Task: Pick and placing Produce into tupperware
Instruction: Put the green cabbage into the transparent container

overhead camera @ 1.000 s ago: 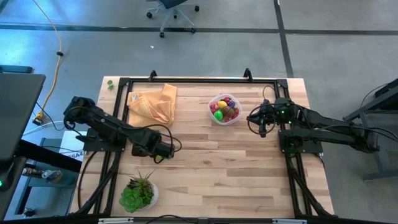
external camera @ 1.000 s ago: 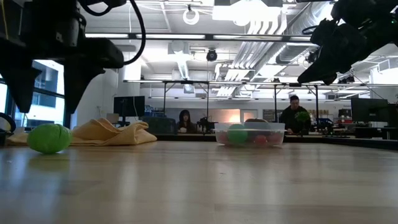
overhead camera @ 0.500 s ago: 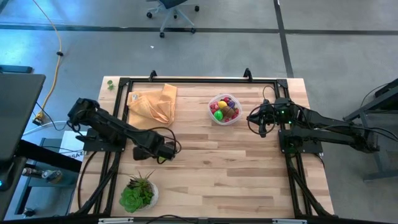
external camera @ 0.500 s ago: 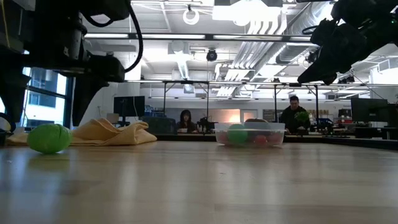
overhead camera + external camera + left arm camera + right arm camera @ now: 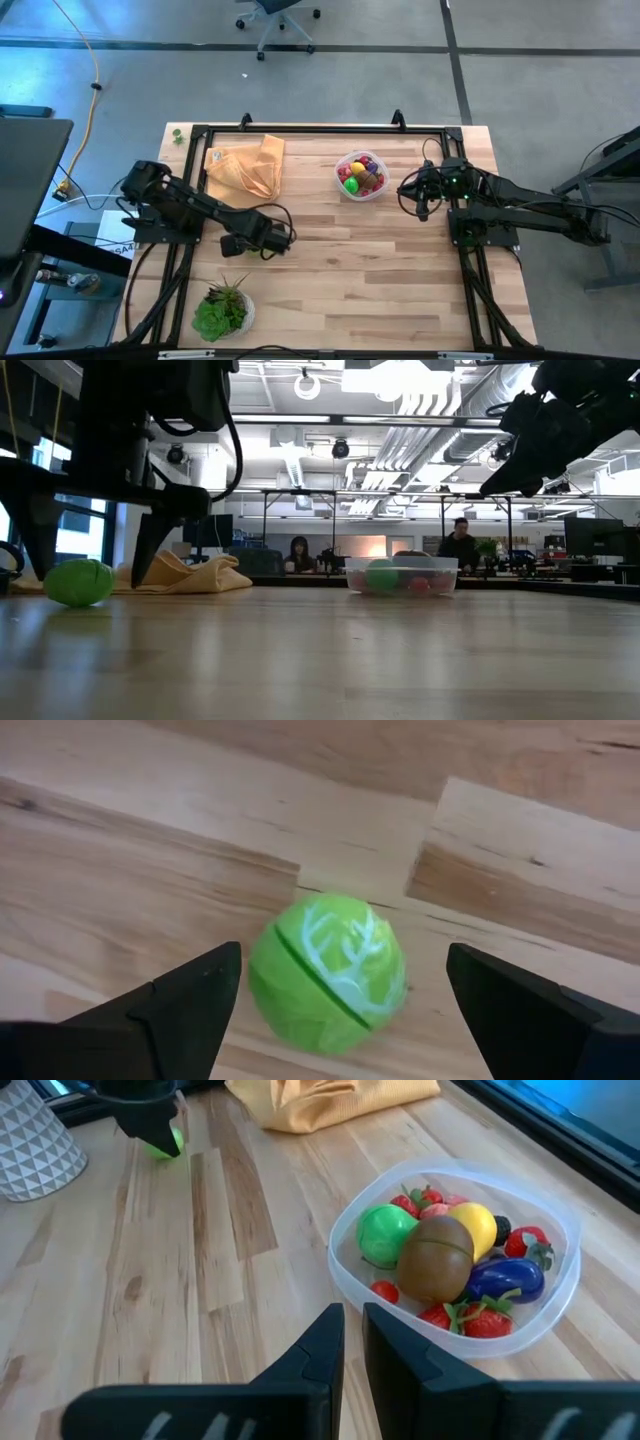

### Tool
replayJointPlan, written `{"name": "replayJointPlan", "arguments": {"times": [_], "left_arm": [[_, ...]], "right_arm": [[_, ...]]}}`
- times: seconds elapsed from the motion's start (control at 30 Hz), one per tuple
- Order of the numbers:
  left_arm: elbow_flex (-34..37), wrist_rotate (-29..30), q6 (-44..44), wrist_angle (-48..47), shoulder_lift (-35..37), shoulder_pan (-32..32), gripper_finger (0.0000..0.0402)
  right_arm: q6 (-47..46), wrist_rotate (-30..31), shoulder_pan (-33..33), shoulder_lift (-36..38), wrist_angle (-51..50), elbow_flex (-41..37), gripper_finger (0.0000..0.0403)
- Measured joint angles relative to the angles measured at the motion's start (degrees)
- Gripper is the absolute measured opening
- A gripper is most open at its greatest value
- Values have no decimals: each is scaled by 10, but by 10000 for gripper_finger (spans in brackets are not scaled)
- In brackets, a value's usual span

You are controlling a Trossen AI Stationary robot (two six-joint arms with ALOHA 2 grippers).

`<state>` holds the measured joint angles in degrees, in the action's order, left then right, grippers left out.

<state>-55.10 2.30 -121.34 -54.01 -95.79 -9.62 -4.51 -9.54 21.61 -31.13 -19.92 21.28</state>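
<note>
Seen from above: tupperware (image 5: 361, 176) in the upper middle of the frame on the wooden table (image 5: 380, 290), packed with produce (image 5: 359, 174). Left gripper (image 5: 281, 240) low at centre-left, hiding the thing beneath it. Right gripper (image 5: 409, 195) just right of the tub, apart from it. Tan-orange cloth (image 5: 245, 166) at upper left, potted plant (image 5: 223, 310) at lower left.

Revealed only by the left wrist view: a green ball (image 5: 330, 972) with pale leaf markings and a seam, lying on the wood between two widely spread fingers (image 5: 190, 1005), neither touching it. Nothing gripped.

From table height: same green ball (image 5: 78, 582) at far left on the surface, left gripper (image 5: 92, 565) straddling it with tips close to the wood. Cloth (image 5: 185, 574) behind, tub (image 5: 402, 576) at centre right with blurred green and red shapes inside. Right gripper (image 5: 495, 482) raised at upper right, clear of the table. People seated far back in the room.

Sorted out only in the right wrist view: tub's contents (image 5: 450, 1260), namely a green ball, a brown piece, a yellow one, a purple one, several red strawberries. Right fingers (image 5: 325, 1345) nearly together at the bottom of the frame, a narrow slit between, holding nothing. White pot (image 5: 32, 1138) at top left, left gripper over the green ball (image 5: 165, 1142) beside it.
</note>
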Motion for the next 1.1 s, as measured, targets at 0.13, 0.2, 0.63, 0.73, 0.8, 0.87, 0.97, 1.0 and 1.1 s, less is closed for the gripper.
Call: {"name": "replayJointPlan", "arguments": {"times": [0.13,0.2,0.63,0.73,0.8,0.87,0.97,1.0,1.1], "left_arm": [[0,-1,-8,3,-7,0,342],[0,-3,-19,3,-6,0,342],[0,-31,-90,-9,-6,-1,342],[0,-31,-96,-9,-7,-1,342],[0,-29,-96,-12,-9,-1,342],[0,-29,-97,-16,-9,-1,342],[2,-25,-99,-15,-9,-1,332],[4,-24,-102,-14,-9,-1,325],[4,-23,-116,-14,-9,-1,299]], "right_arm": [[0,0,0,0,-6,0,30],[0,0,0,-1,-5,0,30],[0,0,0,0,-8,0,30],[0,0,0,0,-8,0,30],[0,0,0,0,-8,0,30],[0,0,0,0,-8,0,30],[0,0,0,0,-8,0,30],[0,0,0,0,-8,0,30],[0,0,0,0,-8,0,30]]}}
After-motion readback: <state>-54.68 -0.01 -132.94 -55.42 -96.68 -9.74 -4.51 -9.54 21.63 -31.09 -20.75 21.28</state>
